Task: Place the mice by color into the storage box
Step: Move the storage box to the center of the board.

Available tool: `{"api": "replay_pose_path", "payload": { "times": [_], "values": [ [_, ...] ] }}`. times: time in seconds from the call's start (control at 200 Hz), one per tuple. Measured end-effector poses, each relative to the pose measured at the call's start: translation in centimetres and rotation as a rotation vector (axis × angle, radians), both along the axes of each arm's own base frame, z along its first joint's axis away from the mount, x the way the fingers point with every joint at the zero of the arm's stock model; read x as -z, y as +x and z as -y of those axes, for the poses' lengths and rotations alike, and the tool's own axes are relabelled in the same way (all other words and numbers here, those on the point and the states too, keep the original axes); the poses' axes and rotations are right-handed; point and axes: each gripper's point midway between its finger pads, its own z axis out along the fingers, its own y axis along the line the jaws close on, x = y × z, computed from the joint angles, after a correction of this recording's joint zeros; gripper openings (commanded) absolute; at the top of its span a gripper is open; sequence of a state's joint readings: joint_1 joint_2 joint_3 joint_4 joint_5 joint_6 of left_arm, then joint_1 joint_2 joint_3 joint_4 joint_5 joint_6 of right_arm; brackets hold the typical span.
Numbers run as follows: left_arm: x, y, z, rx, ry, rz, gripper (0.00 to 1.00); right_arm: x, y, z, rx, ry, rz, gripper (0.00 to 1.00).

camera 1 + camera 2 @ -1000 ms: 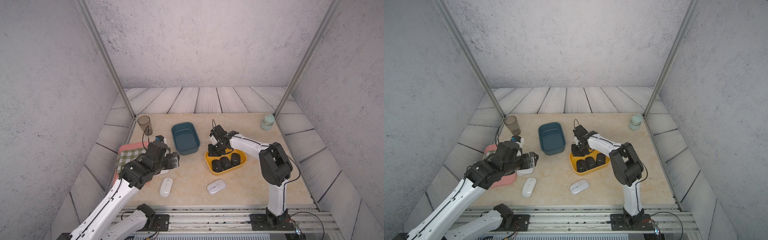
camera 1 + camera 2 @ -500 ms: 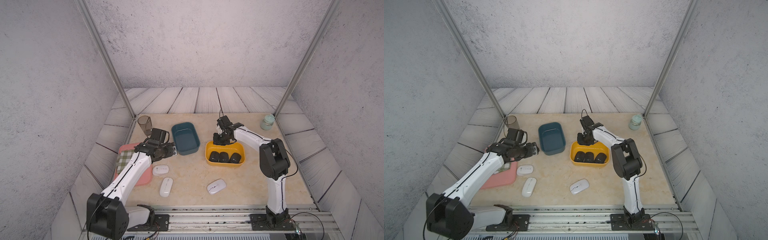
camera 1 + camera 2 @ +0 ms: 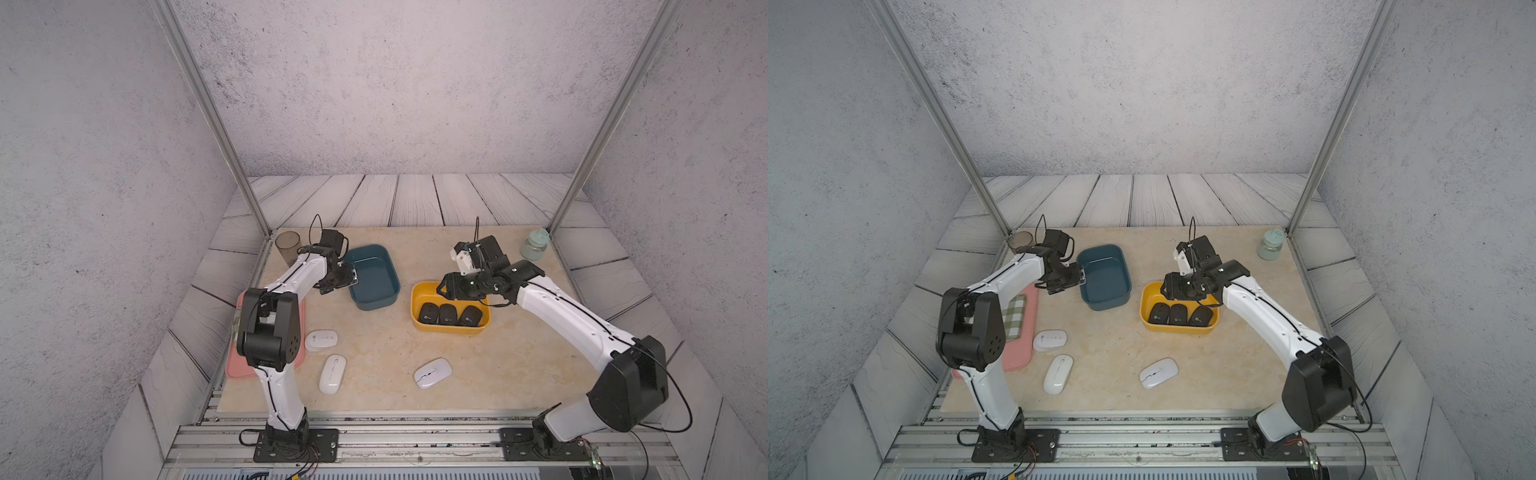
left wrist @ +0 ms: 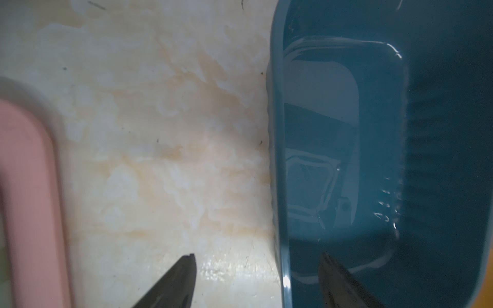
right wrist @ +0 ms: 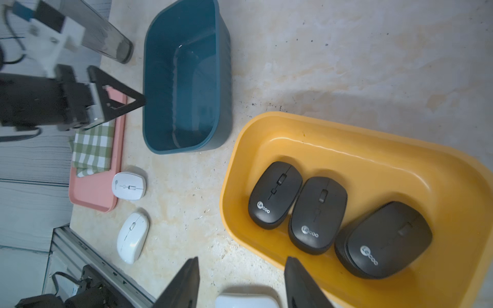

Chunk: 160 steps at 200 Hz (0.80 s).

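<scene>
Three black mice (image 5: 317, 214) lie side by side in the yellow storage box (image 3: 419, 291). The blue storage box (image 3: 372, 276) holds nothing. Three white mice lie on the table: one (image 3: 321, 340) by the pink tray, one (image 3: 332, 374) in front of it, one (image 3: 433, 372) in front of the yellow box. My left gripper (image 4: 258, 256) is open across the blue box's left rim, one finger inside and one outside. My right gripper (image 3: 446, 289) hangs open over the yellow box's far left corner, holding nothing.
A pink tray (image 3: 239, 370) with a green checked cloth (image 3: 1013, 313) lies at the left edge. A smoky tumbler (image 3: 287, 248) stands at the back left and a pale green jar (image 3: 534, 245) at the back right. Metal posts rise at both back corners.
My left gripper has swung from above the white mice by the tray to the blue box's left rim. My right gripper has opened and lifted, and the yellow box now lies squarer.
</scene>
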<state>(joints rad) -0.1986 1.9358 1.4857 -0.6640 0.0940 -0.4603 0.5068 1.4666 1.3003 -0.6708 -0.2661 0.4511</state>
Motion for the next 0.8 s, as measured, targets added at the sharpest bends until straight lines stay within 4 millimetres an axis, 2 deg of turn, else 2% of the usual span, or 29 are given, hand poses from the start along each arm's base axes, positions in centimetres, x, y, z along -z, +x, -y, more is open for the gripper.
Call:
{"api": "replay_pose_path", "payload": {
  "times": [0.09,0.17,0.42,0.701,0.801],
  "values": [
    [0.7,0.2,0.2,0.013,-0.001,-0.013,0.72,0.1,-1.1,0.7,-0.005,-0.012,-0.004,0.57],
    [0.8,0.4,0.4,0.03,-0.008,-0.013,0.64,0.8,-1.8,1.1,-0.008,-0.031,-0.025,0.57],
    [1.1,1.4,0.9,0.099,0.004,-0.015,0.3,2.8,-3.0,1.9,-0.013,-0.071,-0.084,0.57],
    [2.5,0.2,0.9,0.173,0.022,-0.086,0.18,2.7,-3.4,2.4,-0.02,-0.091,-0.076,0.56],
    [2.5,-0.3,1.2,0.195,0.023,-0.102,0.17,2.3,-3.6,2.7,-0.017,-0.095,-0.064,0.56]
  ]
}}
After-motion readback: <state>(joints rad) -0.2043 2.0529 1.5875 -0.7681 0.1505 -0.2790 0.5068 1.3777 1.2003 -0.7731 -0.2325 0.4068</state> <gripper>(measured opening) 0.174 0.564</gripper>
